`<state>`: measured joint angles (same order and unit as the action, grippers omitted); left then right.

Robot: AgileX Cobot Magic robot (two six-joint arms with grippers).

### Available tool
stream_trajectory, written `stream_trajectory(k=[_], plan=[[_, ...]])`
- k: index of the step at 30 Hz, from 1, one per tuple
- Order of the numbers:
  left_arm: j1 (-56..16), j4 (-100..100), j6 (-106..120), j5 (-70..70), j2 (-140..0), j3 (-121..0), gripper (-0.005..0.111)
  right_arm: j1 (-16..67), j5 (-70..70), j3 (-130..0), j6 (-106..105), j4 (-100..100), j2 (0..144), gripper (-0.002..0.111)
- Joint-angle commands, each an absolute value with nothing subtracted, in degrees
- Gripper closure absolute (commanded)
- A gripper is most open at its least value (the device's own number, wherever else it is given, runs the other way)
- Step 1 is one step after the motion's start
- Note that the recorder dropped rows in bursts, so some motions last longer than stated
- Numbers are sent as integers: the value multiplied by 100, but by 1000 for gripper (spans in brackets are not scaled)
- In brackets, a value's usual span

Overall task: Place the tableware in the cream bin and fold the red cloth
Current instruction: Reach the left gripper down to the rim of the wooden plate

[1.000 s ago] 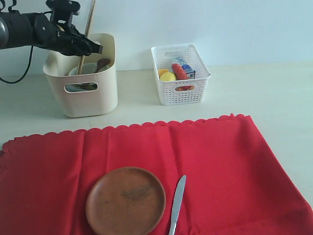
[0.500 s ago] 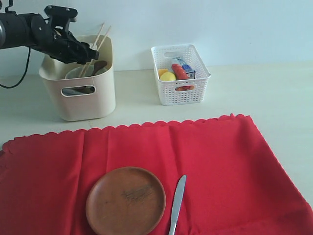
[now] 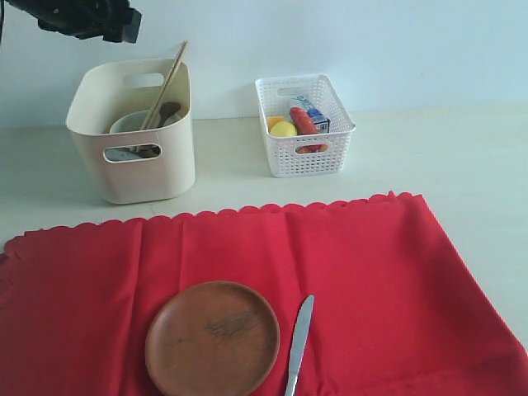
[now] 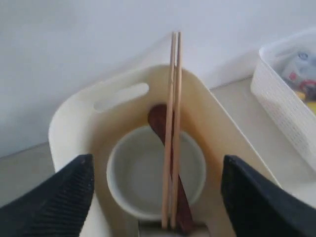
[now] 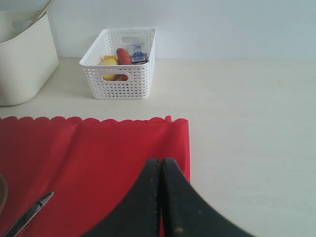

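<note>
The cream bin (image 3: pixel 157 169) stands at the back left and holds the white bowl (image 4: pixel 133 173), the brown wooden spoon (image 4: pixel 159 117) and two chopsticks (image 4: pixel 174 89) leaning on its far rim. My left gripper (image 4: pixel 155 190) hangs open above the bin, holding nothing; it shows high at the top left (image 3: pixel 120 25) in the exterior view. The red cloth (image 3: pixel 371 272) lies spread flat in front. On it rest the round wooden plate (image 3: pixel 212 337) and the steel knife (image 3: pixel 299 342). My right gripper (image 5: pixel 161 163) is shut and empty over the cloth's right edge. No steel cup shows.
A white lattice basket (image 3: pixel 326 148) with a lemon, a carton and other food sits right of the cream bin. Pale tabletop (image 3: pixel 445 153) runs behind and to the right of the cloth. A white wall stands behind the bins.
The left gripper let go of the chopsticks, which now lean in the cream bin, then rose up and away to the top left. The right gripper is unseen in the earlier frames.
</note>
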<state>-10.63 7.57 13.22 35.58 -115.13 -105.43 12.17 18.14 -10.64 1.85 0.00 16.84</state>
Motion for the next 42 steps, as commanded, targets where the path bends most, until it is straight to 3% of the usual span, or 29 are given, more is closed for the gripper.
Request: stream_trajectory(k=[1, 7, 16, 32, 33, 36, 40, 41, 42], plan=[[-1057, 951, 1615, 5065, -11329, -10505, 37, 1200, 1789, -1060, 183, 0, 1649, 108], [-1125, 1889, 2141, 5373, -11064, -9487, 37, 1200, 1789, -1060, 170, 0, 1649, 108], [-1964, 2695, 2274, 5324, -10978, -7093, 37, 1200, 1789, -1060, 167, 0, 1649, 108], [-1995, 5420, 4453, 4257, -10829, -4955, 37, 1200, 1789, -1060, 180, 0, 1649, 108], [-1995, 5530, 4543, 4257, -10829, -4929, 38, 1200, 1789, -1060, 180, 0, 1649, 108], [-1995, 5627, 4647, 4268, -10890, -4834, 56, 1200, 1789, -1060, 180, 0, 1649, 108], [-1995, 5627, 4647, 4254, -10996, -4820, 64, 1200, 1789, -1060, 180, 0, 1649, 108], [-1995, 5627, 4647, 4254, -10996, -4820, 70, 1200, 1789, -1060, 180, 0, 1649, 108], [-1995, 5627, 4647, 4196, -10996, -4820, 87, 1200, 1789, -1060, 180, 0, 1649, 108]])
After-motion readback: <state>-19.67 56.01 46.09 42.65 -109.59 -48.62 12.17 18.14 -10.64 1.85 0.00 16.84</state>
